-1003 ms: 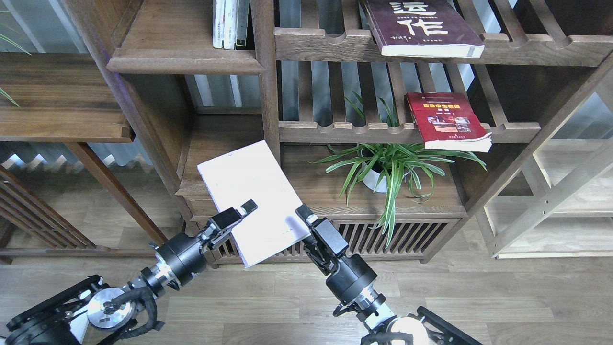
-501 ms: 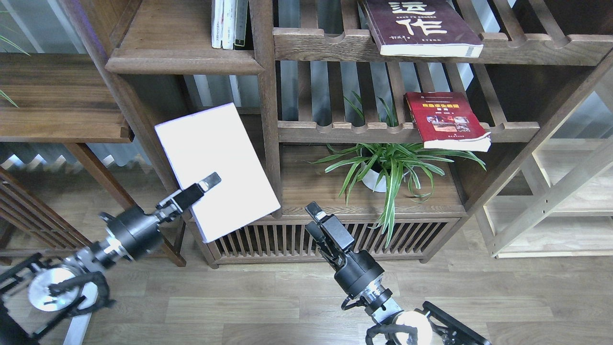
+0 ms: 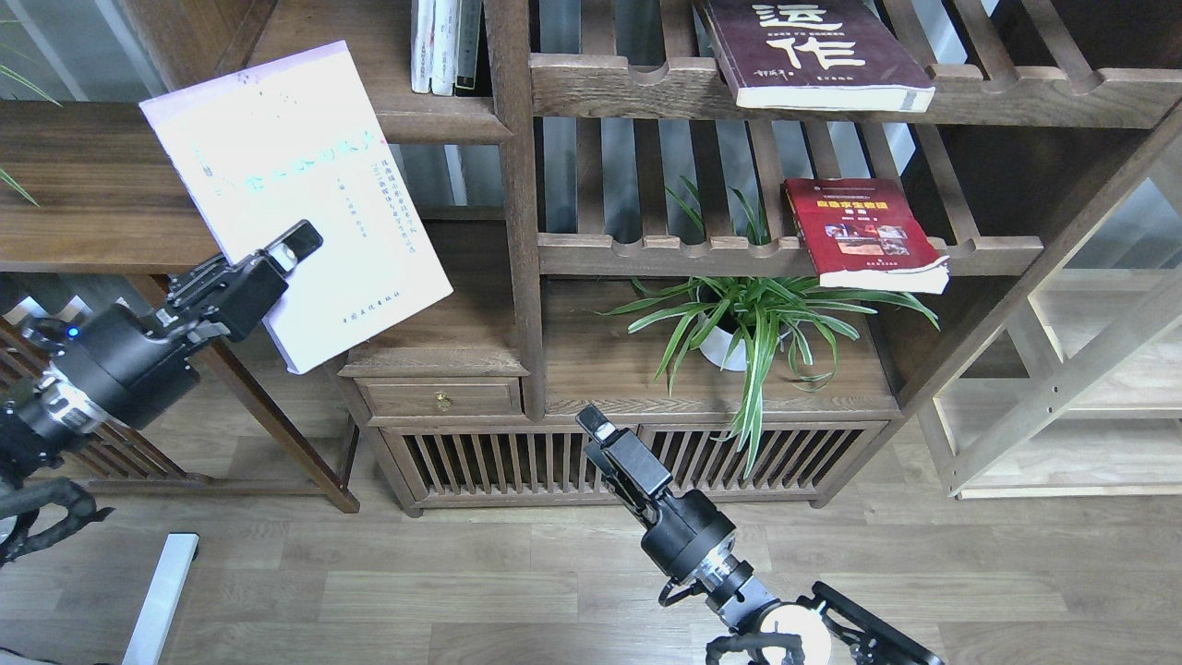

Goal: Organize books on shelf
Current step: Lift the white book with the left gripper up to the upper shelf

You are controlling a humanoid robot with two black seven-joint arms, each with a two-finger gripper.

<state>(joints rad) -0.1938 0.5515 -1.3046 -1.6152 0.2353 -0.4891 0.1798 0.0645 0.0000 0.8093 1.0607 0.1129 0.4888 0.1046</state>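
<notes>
My left gripper point(image 3: 288, 251) is shut on the lower left edge of the white-lilac book point(image 3: 314, 175), which has a faint green title. It holds the book tilted in the air, in front of the left end of the shelf point(image 3: 452, 127), a solid dark-brown board with a rounded lip. The maroon book point(image 3: 813, 51) with cream characters lies on the upper slatted rack. The red book point(image 3: 863, 231) lies on the lower slatted rack, its corner past the rail. My right gripper point(image 3: 598, 432) is low, in front of the cabinet, and holds nothing; its fingers cannot be told apart.
Thin pale upright books point(image 3: 446, 46) stand at the shelf's right end against a post. A potted green plant point(image 3: 739, 319) sits under the red book. A drawer cabinet point(image 3: 443, 397) is below, a dark side board point(image 3: 83, 185) at left, and a light wood frame point(image 3: 1062, 388) at right.
My left gripper has carried the white-lilac book up and to the left, from cabinet height to shelf height. My right gripper has moved down a little.
</notes>
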